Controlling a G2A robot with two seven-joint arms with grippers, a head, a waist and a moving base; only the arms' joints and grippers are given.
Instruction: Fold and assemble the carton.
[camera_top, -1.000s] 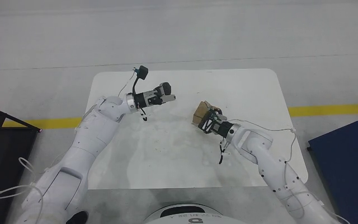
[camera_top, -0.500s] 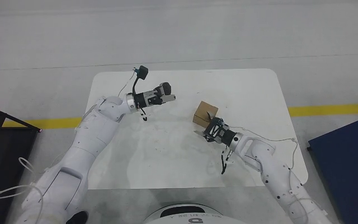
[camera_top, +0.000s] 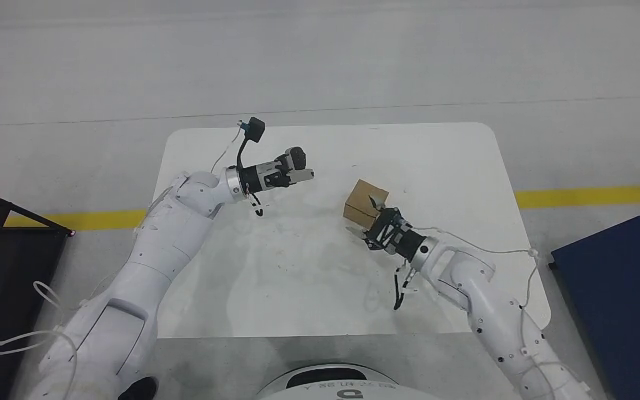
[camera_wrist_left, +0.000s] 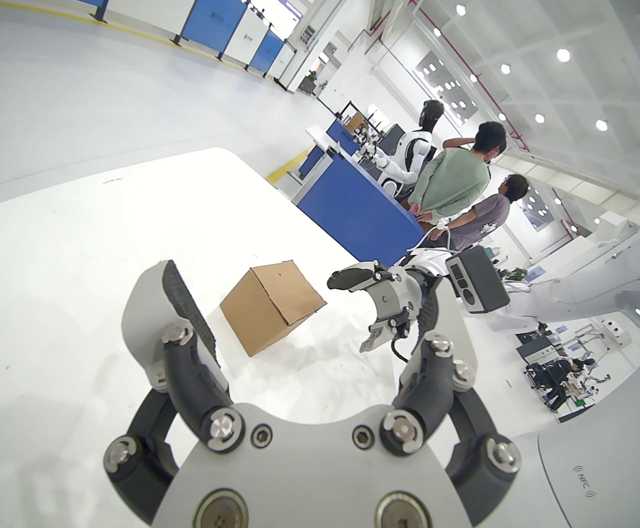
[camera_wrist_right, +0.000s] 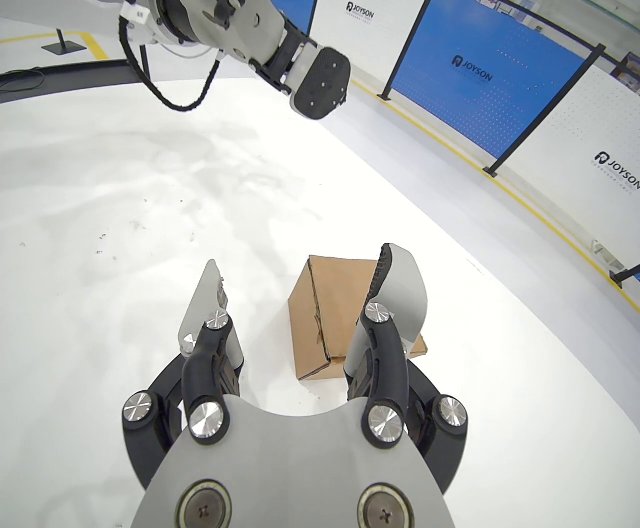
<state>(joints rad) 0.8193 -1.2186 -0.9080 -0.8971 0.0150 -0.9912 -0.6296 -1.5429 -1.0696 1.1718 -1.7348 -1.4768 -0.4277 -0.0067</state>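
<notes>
The carton (camera_top: 366, 202) is seen as a closed brown box resting on the white table (camera_top: 300, 280), just ahead of the right gripper (camera_top: 378, 226). That gripper is held with its fingers spread wide and nothing is gripped between them. From its own wrist view the carton (camera_wrist_right: 330, 320) is found just past the fingertips, set off toward one finger rather than centred in the gap, and a seam where the flaps meet (slightly gapped near the table) is shown on the face turned toward the gripper. Whether a fingertip is touching the cardboard cannot be told; from the left wrist view the right gripper (camera_wrist_left: 362, 310) is seen just beside the carton's far corner, low over the table.

The left gripper (camera_top: 303, 175) is held above the table, well apart from the carton. Its fingers are also spread wide and nothing is held in them. The carton (camera_wrist_left: 272, 306) is seen straight ahead of this gripper, well past its fingertips, with the right gripper to the right of the box. The carton lies between the two grippers, far closer to the right one.
</notes>
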